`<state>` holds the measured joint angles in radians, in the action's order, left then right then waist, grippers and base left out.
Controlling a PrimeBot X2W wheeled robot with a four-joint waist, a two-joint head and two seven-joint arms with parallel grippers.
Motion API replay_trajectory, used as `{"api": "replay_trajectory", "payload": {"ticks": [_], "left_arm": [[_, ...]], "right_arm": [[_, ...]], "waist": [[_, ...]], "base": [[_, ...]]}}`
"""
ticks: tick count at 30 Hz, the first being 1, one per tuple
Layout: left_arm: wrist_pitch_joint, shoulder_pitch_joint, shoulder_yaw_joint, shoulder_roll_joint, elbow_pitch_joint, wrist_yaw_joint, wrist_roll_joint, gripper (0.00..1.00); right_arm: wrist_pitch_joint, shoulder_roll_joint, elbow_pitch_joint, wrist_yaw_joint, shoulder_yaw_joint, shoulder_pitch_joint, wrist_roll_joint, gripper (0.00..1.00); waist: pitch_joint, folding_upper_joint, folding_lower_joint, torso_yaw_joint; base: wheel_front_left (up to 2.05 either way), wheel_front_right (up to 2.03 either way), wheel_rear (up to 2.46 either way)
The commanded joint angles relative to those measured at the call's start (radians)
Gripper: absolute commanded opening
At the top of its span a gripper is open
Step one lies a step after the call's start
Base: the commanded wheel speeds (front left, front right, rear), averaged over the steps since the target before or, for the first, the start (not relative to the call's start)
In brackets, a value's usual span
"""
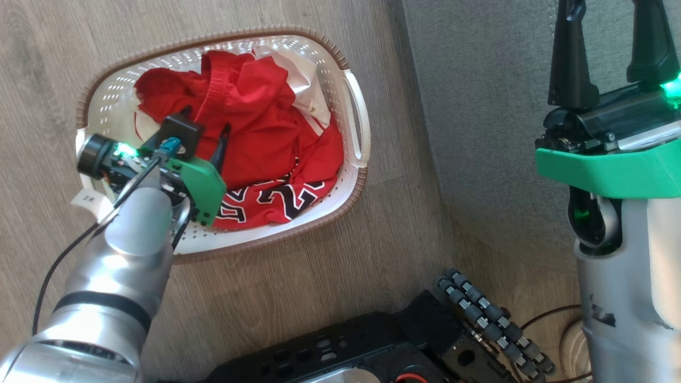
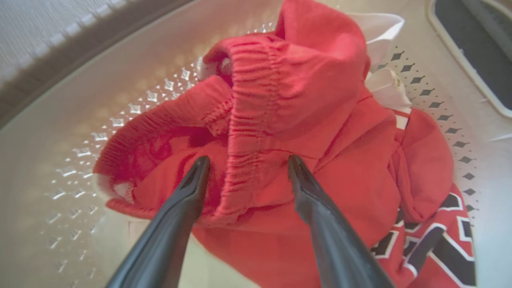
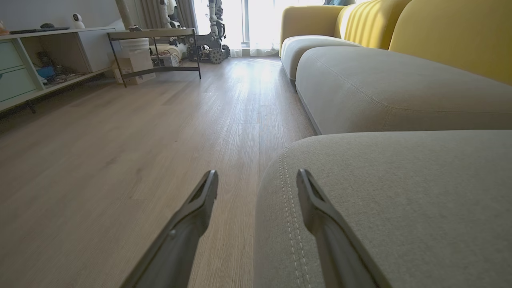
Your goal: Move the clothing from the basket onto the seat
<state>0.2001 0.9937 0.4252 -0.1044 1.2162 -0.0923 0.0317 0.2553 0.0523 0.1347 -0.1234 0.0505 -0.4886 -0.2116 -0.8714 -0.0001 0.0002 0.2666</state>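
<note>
I have the left gripper (image 2: 248, 160) down inside the small cream-white perforated plastic basket (image 1: 355, 127) with the brown woven-look rim, which stands on the pale wood-plank floor (image 1: 330, 255) just beside the large grey fabric seat (image 1: 489, 106) of the sofa. All of the red clothing (image 1: 255, 122) with white trim lies heaped in that basket, and none of it is on the cushion yet. From the left wrist camera I see the two dark fingers spread as wide as they go, one on each side of the gathered elastic waistband (image 2: 256, 92) of the shorts. They have hold of nothing. I judge this a sensible place to bite: the waistband stands up as a thick ridge on top of the pile, so closing there should catch one garment firmly rather than skim loose cloth. The jersey, with its black white-edged numerals (image 1: 282, 199), lies lower, toward my side of the basket, and may drag along if the folds are tangled. The right gripper (image 3: 257, 173) is parked wide open and empty at the front edge of the seat, one finger over the floor and the other over the stitched cushion edge. I take it to be waiting there, clear of the left arm's path.
</note>
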Motion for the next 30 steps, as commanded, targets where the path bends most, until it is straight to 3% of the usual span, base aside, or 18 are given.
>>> {"api": "replay_trajectory", "payload": {"ticks": [1, 2, 3, 4, 5, 21, 30], "left_arm": [[-0.002, -0.014, -0.006, -0.008, -0.003, -0.003, 0.005, 1.0], [-0.001, -0.011, -0.001, -0.003, 0.002, -0.005, 0.005, 0.82], [0.001, -0.009, 0.005, 0.001, 0.006, -0.006, 0.006, 0.49], [0.003, -0.008, 0.011, 0.005, 0.01, -0.007, 0.007, 0.31], [0.004, -0.008, 0.017, 0.008, 0.014, -0.009, 0.009, 0.0], [0.054, -0.087, 0.082, 0.05, 0.004, -0.027, -0.027, 0.0], [0.061, -0.216, 0.149, 0.054, -0.165, -0.037, -0.144, 0.0]], "right_arm": [[0.006, -0.002, 0.032, -0.007, 0.018, 0.012, -0.004, 1.0], [0.006, -0.002, 0.031, -0.007, 0.019, 0.012, -0.003, 1.0], [0.006, -0.002, 0.029, -0.007, 0.02, 0.013, -0.002, 1.0], [0.006, -0.002, 0.028, -0.007, 0.021, 0.013, -0.001, 1.0], [0.006, -0.002, 0.026, -0.007, 0.023, 0.013, 0.0, 1.0], [0.006, -0.002, -0.048, -0.007, 0.023, 0.054, 0.043, 1.0], [0.006, -0.002, -0.173, -0.007, 0.011, 0.152, 0.084, 1.0]], "waist": [[0.002, 0.0001, -0.0002, 0.0], [0.003, 0.0001, -0.0002, 0.0], [0.005, 0.0001, -0.0002, -0.001], [0.007, 0.0001, -0.0002, -0.001], [0.01, 0.0001, -0.0002, -0.001], [0.171, 0.0001, -0.0002, -0.086], [0.426, 0.0001, -0.0002, -0.17]], "base": [[0.0, 0.0, 0.0], [0.0, 0.0, 0.0], [0.0, 0.0, 0.0], [0.0, 0.0, 0.0], [0.0, 0.0, 0.0], [0.0, 0.0, 0.0], [0.0, 0.0, 0.0]]}}
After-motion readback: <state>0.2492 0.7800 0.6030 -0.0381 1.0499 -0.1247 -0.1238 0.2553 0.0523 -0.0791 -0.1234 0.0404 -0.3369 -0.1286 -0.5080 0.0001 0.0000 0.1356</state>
